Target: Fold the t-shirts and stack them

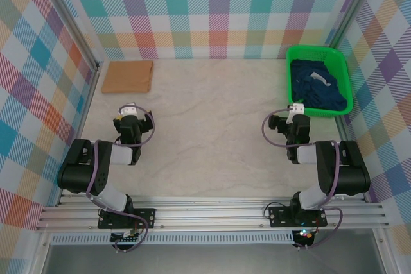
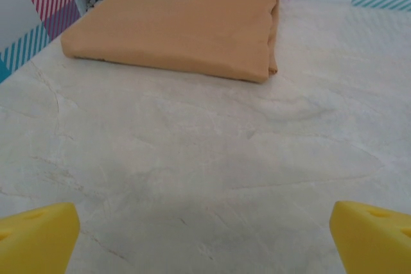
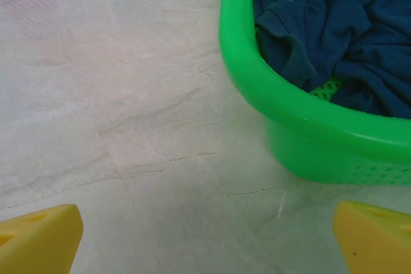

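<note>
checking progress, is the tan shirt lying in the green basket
No, the tan shirt lies folded at the far left, while the green basket holds navy shirts.

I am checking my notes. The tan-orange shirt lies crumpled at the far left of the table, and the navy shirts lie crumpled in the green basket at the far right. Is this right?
Not quite. The tan-orange shirt is neatly folded, not crumpled, as the left wrist view shows. The rest holds: the navy shirts lie crumpled in the green basket.
</note>
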You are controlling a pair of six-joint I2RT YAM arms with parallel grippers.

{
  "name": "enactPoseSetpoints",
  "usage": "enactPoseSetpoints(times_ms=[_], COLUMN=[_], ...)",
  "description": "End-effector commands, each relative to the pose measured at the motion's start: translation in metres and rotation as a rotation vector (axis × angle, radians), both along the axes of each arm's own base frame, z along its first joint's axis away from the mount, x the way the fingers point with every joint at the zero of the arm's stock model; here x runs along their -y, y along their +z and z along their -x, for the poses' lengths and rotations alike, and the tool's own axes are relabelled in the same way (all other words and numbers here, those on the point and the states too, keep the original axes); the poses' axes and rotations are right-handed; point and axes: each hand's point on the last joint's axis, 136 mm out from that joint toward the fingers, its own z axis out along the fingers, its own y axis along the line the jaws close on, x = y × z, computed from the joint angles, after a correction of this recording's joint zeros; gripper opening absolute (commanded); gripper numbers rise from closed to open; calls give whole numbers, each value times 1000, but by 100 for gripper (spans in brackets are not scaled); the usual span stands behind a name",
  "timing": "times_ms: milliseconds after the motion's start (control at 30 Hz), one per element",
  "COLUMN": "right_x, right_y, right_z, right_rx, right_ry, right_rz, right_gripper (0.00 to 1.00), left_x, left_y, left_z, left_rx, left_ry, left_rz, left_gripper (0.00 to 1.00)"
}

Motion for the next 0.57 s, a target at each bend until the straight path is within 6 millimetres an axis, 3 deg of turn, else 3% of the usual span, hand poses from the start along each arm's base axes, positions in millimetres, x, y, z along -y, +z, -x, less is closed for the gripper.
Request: enactPoseSetpoints(times_ms=[0, 533], right_x=[-3, -4], right_y=[12, 13], right_z=[-8, -7], right_rx=[46, 50], right_ry=[14, 21], right_rz=[-14, -15], right_gripper=[100, 100], left_x=[0, 0], left_y=[-6, -5], left_z=[4, 5], left_rx=[-23, -20], left_ry=[2, -2], left_rz=[15, 15], left_gripper=[100, 100])
